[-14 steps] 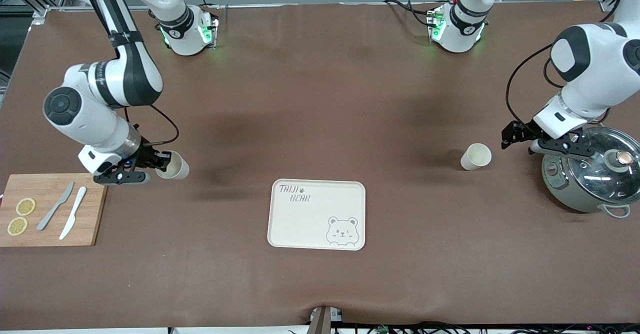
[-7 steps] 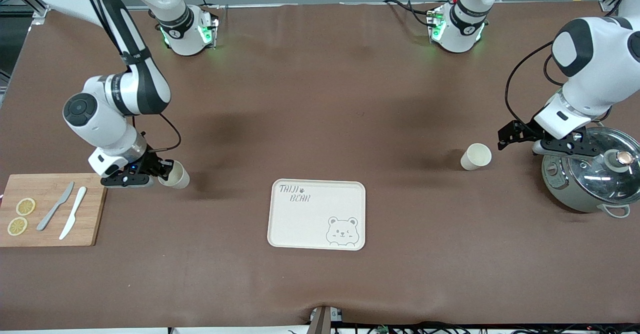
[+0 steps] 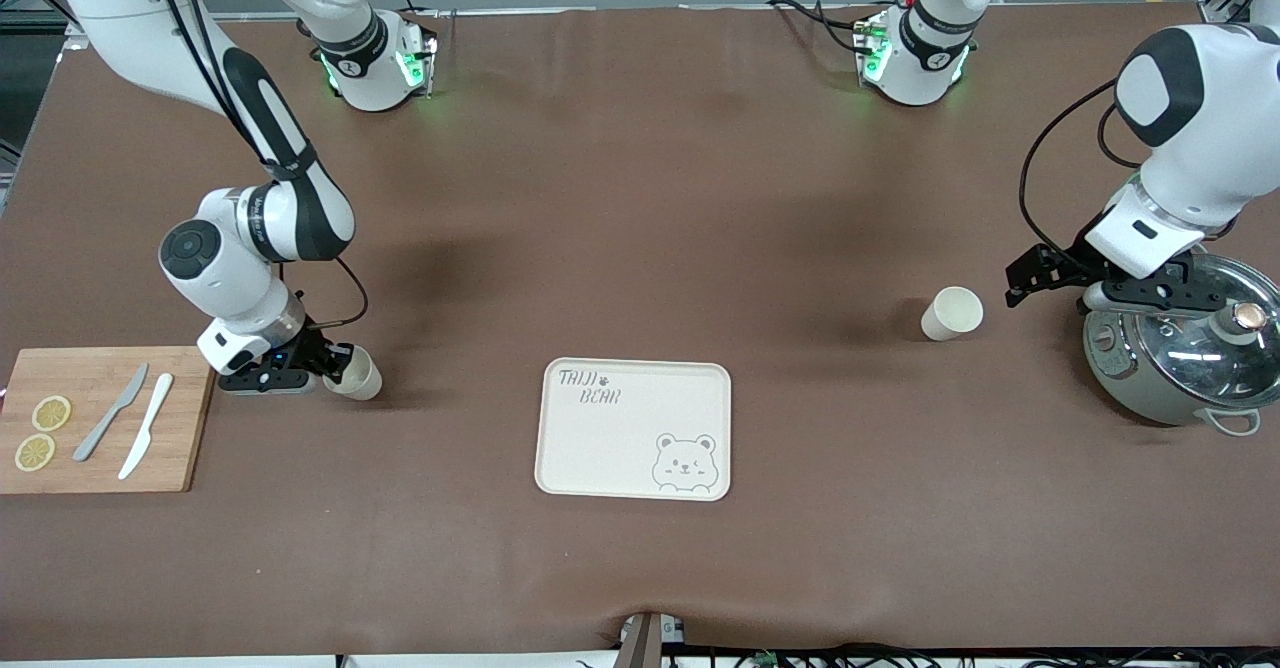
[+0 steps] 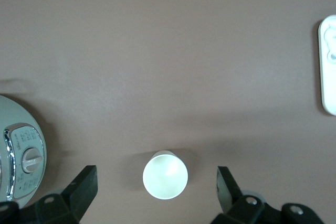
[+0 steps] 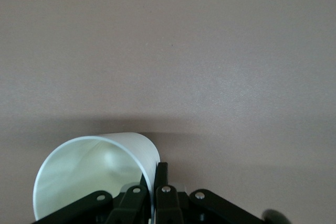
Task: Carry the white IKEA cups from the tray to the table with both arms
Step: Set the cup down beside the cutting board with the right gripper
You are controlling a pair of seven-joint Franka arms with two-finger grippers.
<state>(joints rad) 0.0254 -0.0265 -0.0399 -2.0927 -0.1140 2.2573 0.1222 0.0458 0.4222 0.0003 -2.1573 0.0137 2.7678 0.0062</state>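
Observation:
One white cup is pinched by its wall in my right gripper, tilted and held low over the table beside the cutting board. In the right wrist view the fingers are shut on the rim of this cup. The other white cup stands upright on the table beside the pot. My left gripper is open and empty in the air by this cup. In the left wrist view the cup shows between the wide-spread fingers, untouched.
The cream bear tray lies mid-table, nearer the front camera; its edge shows in the left wrist view. A wooden cutting board with knives and lemon slices lies at the right arm's end. A pot with a glass lid stands at the left arm's end.
My right arm has carried its cup down and nearer the front camera, along the cutting board's edge. My left gripper has risen a little and opened wider; its cup stays put.

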